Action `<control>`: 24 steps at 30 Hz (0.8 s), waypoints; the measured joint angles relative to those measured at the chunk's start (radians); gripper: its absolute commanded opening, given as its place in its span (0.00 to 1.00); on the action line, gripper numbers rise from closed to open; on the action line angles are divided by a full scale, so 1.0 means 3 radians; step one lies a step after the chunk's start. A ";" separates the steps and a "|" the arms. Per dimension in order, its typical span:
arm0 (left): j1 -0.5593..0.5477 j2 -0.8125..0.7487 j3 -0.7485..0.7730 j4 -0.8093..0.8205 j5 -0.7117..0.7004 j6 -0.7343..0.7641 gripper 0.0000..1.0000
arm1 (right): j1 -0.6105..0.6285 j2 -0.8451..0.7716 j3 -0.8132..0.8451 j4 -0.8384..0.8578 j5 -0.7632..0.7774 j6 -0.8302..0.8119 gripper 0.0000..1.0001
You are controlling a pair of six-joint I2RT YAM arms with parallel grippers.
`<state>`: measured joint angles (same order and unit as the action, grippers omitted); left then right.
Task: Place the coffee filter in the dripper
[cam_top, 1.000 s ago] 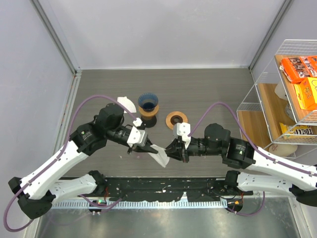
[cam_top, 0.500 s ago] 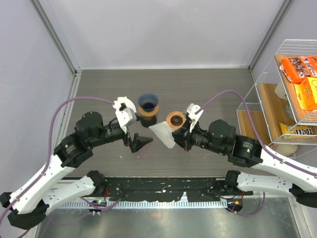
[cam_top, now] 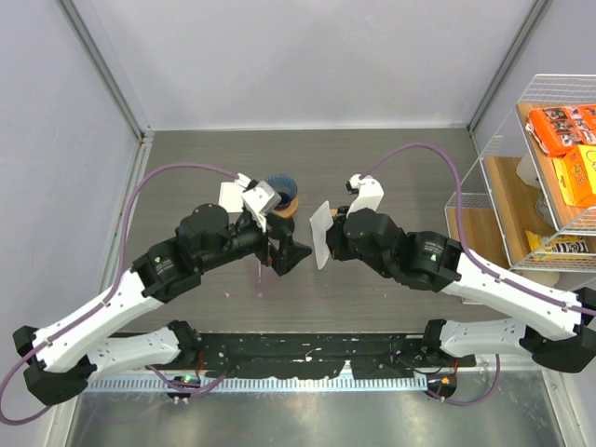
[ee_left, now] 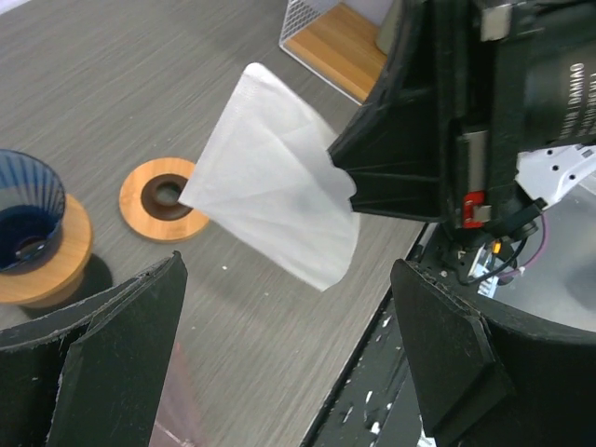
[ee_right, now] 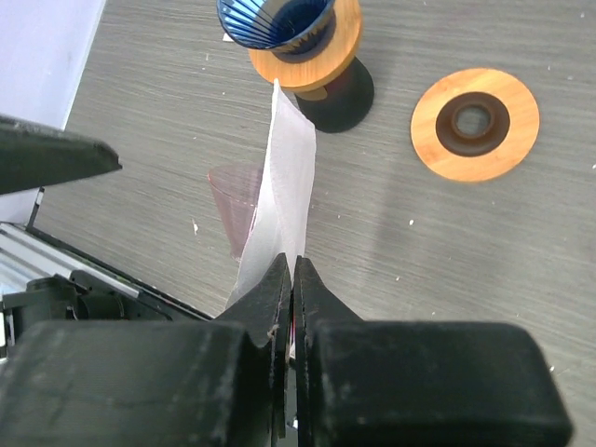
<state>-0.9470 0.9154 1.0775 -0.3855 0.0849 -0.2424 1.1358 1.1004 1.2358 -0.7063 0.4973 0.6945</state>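
Your filter (ee_left: 270, 209) is plain white and faintly translucent, with soft grey creases. The bench (ee_left: 112, 84) is dark grey with a fine wood-grain streak. The dripper (ee_right: 275, 19) is dark blue and see-through, with thin ribs, and its collar (ee_right: 326, 47) is tan wood. The ring (ee_right: 475, 123) is orange-tan with a dark brown centre. The cone (ee_right: 233, 200) is pale translucent pink. The left end effector (ee_left: 284, 363) and right end effector (ee_right: 291, 279) are matt black. The arms (cam_top: 102, 312) are white with black joints, and the cables (cam_top: 186, 169) are purple.
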 measured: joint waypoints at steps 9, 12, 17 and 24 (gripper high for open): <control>-0.0547 0.0154 -0.0067 0.0320 -0.0800 -0.0134 0.99 | -0.0042 0.0011 0.0003 -0.0106 0.0023 0.0481 0.06; -0.0629 0.0251 -0.0067 0.0355 -0.0969 -0.0128 1.00 | -0.0057 0.0011 0.0003 -0.0107 0.0022 0.0530 0.06; -0.0725 0.0376 -0.0067 0.0351 -0.1172 -0.0099 1.00 | -0.0093 0.0011 0.0001 -0.0108 -0.0004 0.0579 0.05; -0.0820 0.0540 -0.0042 0.0300 -0.1578 -0.0106 1.00 | -0.0118 -0.0023 -0.0001 -0.0095 -0.0131 0.0579 0.06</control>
<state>-1.1931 1.0775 1.0649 -0.2955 -0.3885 -0.2741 1.1004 1.0935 1.2354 -0.7349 0.4580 0.8680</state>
